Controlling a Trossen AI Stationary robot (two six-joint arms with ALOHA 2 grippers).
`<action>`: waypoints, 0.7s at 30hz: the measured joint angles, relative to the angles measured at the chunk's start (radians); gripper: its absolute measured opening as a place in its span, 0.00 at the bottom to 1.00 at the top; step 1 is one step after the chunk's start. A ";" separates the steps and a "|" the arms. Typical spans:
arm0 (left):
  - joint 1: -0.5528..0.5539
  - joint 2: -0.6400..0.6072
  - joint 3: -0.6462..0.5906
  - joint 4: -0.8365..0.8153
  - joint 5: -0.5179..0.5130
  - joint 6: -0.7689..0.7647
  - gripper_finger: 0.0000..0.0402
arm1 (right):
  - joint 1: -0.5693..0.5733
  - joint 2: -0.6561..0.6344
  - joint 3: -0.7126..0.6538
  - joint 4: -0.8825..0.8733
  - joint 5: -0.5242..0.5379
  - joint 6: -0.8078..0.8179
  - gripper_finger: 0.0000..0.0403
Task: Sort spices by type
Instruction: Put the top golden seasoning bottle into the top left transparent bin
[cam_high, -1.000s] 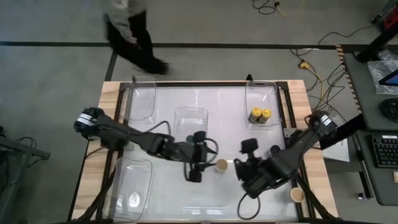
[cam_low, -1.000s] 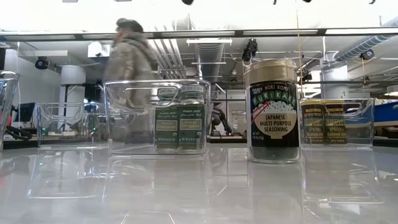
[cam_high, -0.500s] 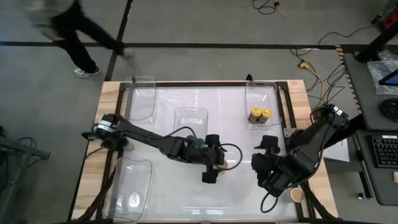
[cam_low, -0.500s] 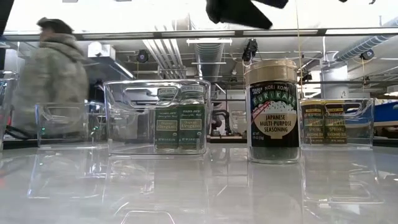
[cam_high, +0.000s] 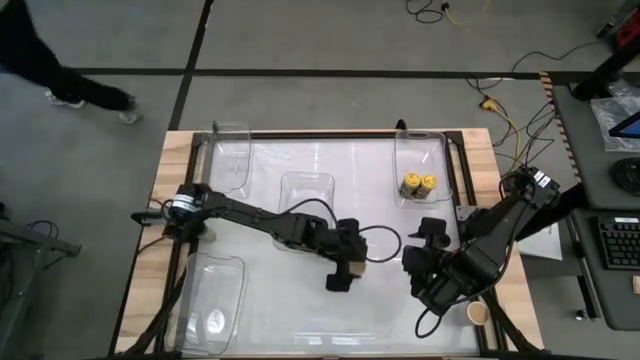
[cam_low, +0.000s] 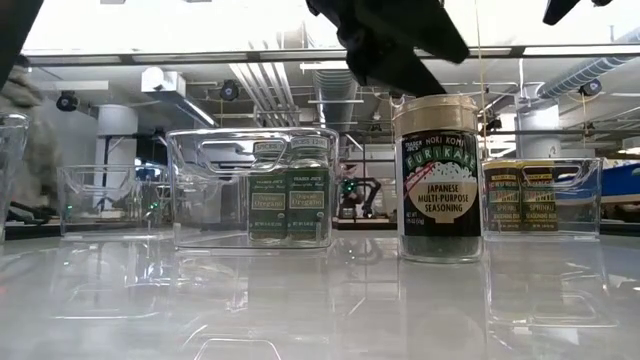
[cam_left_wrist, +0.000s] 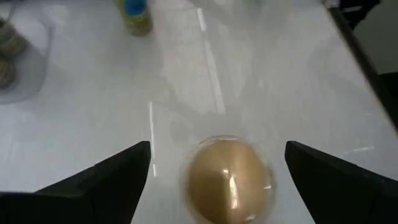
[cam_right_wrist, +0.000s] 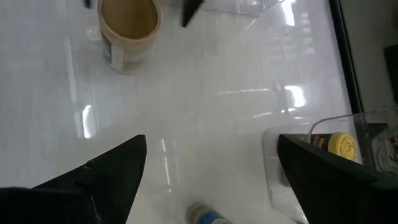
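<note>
Tan-lid jar (cam_left_wrist: 229, 179) | L end effector (cam_left_wrist: 217, 163) spread, above it | R end effector (cam_right_wrist: 211, 146) spread, hovering nearby

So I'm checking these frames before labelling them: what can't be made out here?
- High view: the tan-lidded jar is mostly covered by the left gripper.
- Low view: dark arm parts cross the top edge; their fingers are cut off.
- Left wrist view: the tan lid is blurred, and no label shows.
- Right wrist view: the yellow-lidded jar is half hidden behind the clear bin wall.
</note>
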 joint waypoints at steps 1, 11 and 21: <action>-0.001 0.000 0.000 0.002 0.007 0.005 0.89 | 0.000 0.000 0.000 -0.001 0.000 0.000 0.87; -0.003 0.000 -0.008 -0.008 0.006 0.006 0.89 | 0.000 0.000 0.000 0.004 0.026 -0.009 0.87; -0.002 0.053 -0.011 -0.014 0.030 0.059 0.89 | 0.000 0.000 0.000 0.022 0.025 0.015 0.87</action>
